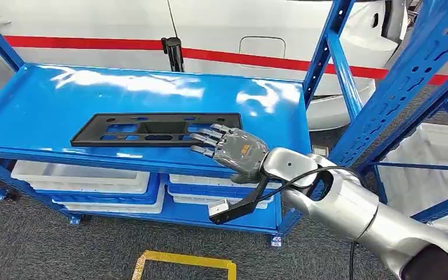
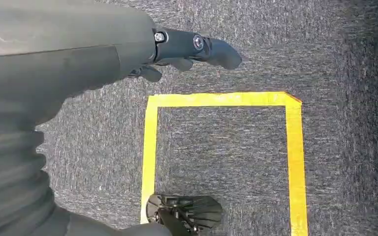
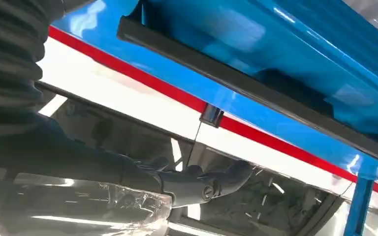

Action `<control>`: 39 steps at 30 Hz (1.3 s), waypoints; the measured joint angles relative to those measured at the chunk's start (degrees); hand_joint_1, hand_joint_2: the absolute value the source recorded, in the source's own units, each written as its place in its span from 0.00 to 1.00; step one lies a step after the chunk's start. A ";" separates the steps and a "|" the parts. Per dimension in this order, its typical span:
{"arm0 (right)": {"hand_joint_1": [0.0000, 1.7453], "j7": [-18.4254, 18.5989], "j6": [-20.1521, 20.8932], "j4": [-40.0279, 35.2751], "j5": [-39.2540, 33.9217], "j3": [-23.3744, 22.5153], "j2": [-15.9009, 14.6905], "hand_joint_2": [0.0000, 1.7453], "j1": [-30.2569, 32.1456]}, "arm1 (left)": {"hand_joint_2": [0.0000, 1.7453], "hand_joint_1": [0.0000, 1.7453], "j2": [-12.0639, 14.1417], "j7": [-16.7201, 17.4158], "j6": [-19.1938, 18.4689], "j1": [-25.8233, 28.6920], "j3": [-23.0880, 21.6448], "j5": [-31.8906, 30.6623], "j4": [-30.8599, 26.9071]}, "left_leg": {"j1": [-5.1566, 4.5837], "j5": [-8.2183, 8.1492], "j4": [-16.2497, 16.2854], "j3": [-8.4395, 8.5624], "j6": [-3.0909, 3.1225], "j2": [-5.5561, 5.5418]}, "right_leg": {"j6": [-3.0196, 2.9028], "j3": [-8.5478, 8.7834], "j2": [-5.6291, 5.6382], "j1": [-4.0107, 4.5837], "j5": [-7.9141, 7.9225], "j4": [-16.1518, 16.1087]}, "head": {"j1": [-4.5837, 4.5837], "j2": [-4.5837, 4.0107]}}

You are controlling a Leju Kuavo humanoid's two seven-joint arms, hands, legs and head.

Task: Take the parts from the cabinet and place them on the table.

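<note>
Reach step: black part lay flat on blue shelf. Right hand, at its 3 o'clock end, fingers spread, gripped nothing. Next likely closing on that end.

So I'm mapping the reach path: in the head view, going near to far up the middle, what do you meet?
Yellow tape square on the floor → white bins on the lower shelf → black plastic panel on the blue shelf, right hand at its end → white car behind a red barrier belt.
</note>
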 joint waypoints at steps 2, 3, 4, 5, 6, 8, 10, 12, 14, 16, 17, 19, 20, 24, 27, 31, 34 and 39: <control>0.00 0.00 -0.33 0.02 0.13 0.17 0.35 1.00 -0.05 | 1.00 0.00 0.00 0.00 0.00 -0.01 0.07 -0.17 0.00 | 0.00 -0.01 0.00 0.00 -0.02 0.01 | 0.00 0.00 0.01 0.00 0.00 0.00 | 0.02 0.00; 0.00 0.06 -0.61 0.04 0.18 0.44 0.65 1.00 -0.06 | 1.00 0.00 -0.02 0.00 0.00 -0.02 0.09 -0.22 0.00 | 0.00 -0.02 0.00 0.01 -0.03 0.02 | 0.00 0.00 0.03 0.00 0.00 0.00 | 0.00 0.00; 0.00 0.15 -0.85 0.07 0.33 0.68 0.96 1.00 -0.05 | 1.00 0.00 -0.02 -0.02 0.00 -0.04 0.09 -0.22 0.00 | 0.00 -0.02 0.00 0.01 -0.03 0.05 | 0.00 0.00 0.04 0.00 0.00 0.00 | 0.00 0.00; 0.00 0.26 -1.25 0.15 0.53 0.98 1.29 1.00 -0.05 | 1.00 0.00 -0.04 -0.02 0.00 -0.07 0.11 -0.28 0.00 | 0.00 -0.02 0.00 0.02 -0.04 0.06 | 0.00 0.00 0.04 0.00 0.00 0.00 | 0.00 0.00; 0.00 0.44 -1.57 0.22 0.72 1.16 1.53 1.00 -0.06 | 1.00 0.00 -0.04 0.00 0.00 -0.09 0.11 -0.31 0.00 | 0.00 -0.03 0.00 0.02 -0.04 0.06 | 0.00 0.00 0.04 0.00 0.00 0.00 | 0.02 0.00; 0.00 0.76 -1.94 0.31 1.07 1.40 1.97 1.00 -0.05 | 1.00 0.00 -0.04 0.00 0.00 -0.10 0.11 -0.44 0.00 | 0.01 -0.03 0.00 0.02 -0.05 0.05 | 0.00 0.00 0.04 0.01 0.00 0.00 | 0.00 0.00; 0.00 1.09 -2.36 0.41 1.44 1.42 2.36 1.00 -0.05 | 1.00 0.00 -0.07 0.00 0.00 -0.10 0.11 -0.52 0.00 | 0.01 -0.03 0.00 0.02 -0.05 0.07 | 0.00 0.00 0.04 0.01 0.00 0.00 | 0.00 0.00; 0.00 1.20 -2.58 0.42 1.77 1.44 2.60 1.00 -0.05 | 1.00 0.00 -0.09 -0.02 0.00 -0.12 0.11 -0.72 0.00 | 0.01 -0.03 0.00 0.02 -0.05 0.07 | 0.00 0.00 0.05 0.01 0.00 0.00 | 0.02 0.00; 0.00 1.49 -2.84 0.46 2.36 1.55 2.86 1.00 -0.05 | 1.00 0.00 -0.13 -0.02 -0.02 -0.16 0.11 -0.85 0.00 | 0.01 -0.03 0.00 0.02 -0.06 0.07 | 0.00 0.00 0.05 0.01 0.00 0.00 | 0.00 0.00; 0.00 1.77 -3.26 0.59 3.19 1.92 3.17 1.00 0.03 | 1.00 0.00 -0.20 -0.02 -0.09 -0.23 0.11 -1.07 0.00 | 0.01 -0.03 0.00 0.02 -0.06 0.07 | 0.00 0.00 0.05 0.01 0.00 0.00 | 0.00 0.00; 0.00 2.03 -3.67 0.72 3.74 2.16 3.43 1.00 0.13 | 1.00 0.00 -0.22 -0.02 -0.11 -0.28 0.11 -1.33 0.00 | 0.01 -0.03 0.00 0.02 -0.06 0.07 | 0.00 0.00 0.05 0.01 0.00 0.00 | 0.00 0.00; 0.00 2.34 -4.61 1.20 4.61 2.69 3.97 1.00 0.32 | 1.00 0.00 -0.31 0.00 -0.15 -0.44 0.11 -1.51 0.00 | 0.01 -0.03 0.00 0.02 -0.06 0.09 | 0.00 0.00 0.05 0.01 0.00 0.00 | 0.00 0.00; 0.00 2.49 -5.05 1.55 5.04 2.84 4.33 1.00 0.48 | 1.00 0.00 -0.35 0.00 -0.17 -0.53 0.11 -1.64 0.00 | 0.02 -0.04 0.00 0.02 -0.06 0.09 | 0.00 0.00 0.05 0.01 0.00 0.00 | 0.02 0.00; 0.00 4.00 -7.02 4.88 7.50 3.74 6.82 1.00 0.72 | 1.00 0.00 -0.57 0.17 -0.41 -0.89 0.11 -2.56 0.00 | 0.03 -0.04 0.00 0.04 -0.07 0.13 | 0.00 -0.01 0.11 0.02 0.00 0.00 | 0.02 0.00; 0.00 4.74 -7.65 7.57 8.22 4.15 8.50 1.00 0.75 | 1.00 0.00 -0.79 0.35 -0.55 -0.97 0.09 -2.84 0.00 | 0.05 -0.03 -0.01 0.04 -0.07 0.13 | 0.00 0.00 0.11 0.03 0.00 0.00 | 0.00 0.00; 0.00 5.64 -9.03 11.95 9.16 4.22 10.64 1.00 1.06 | 1.00 0.00 -1.11 0.70 -0.79 -0.98 0.09 -3.30 0.00 | 0.05 -0.03 0.00 0.04 -0.08 0.13 | 0.00 0.00 0.12 0.04 0.00 0.01 | 0.02 0.00; 0.00 6.36 -10.30 14.89 10.45 4.26 12.04 1.00 1.43 | 1.00 0.00 -1.31 0.81 -1.11 -0.99 0.09 -3.48 0.00 | 0.05 -0.03 0.00 0.05 -0.09 0.14 | 0.00 -0.01 0.13 0.04 0.00 0.01 | 0.00 0.00; 0.00 7.26 -11.63 19.22 11.69 4.31 14.03 1.00 1.57 | 1.00 0.00 -1.57 0.81 -1.20 -1.00 0.09 -3.72 0.00 | 0.05 -0.03 0.00 0.05 -0.09 0.15 | 0.00 -0.01 0.14 0.03 0.00 0.01 | 0.00 0.00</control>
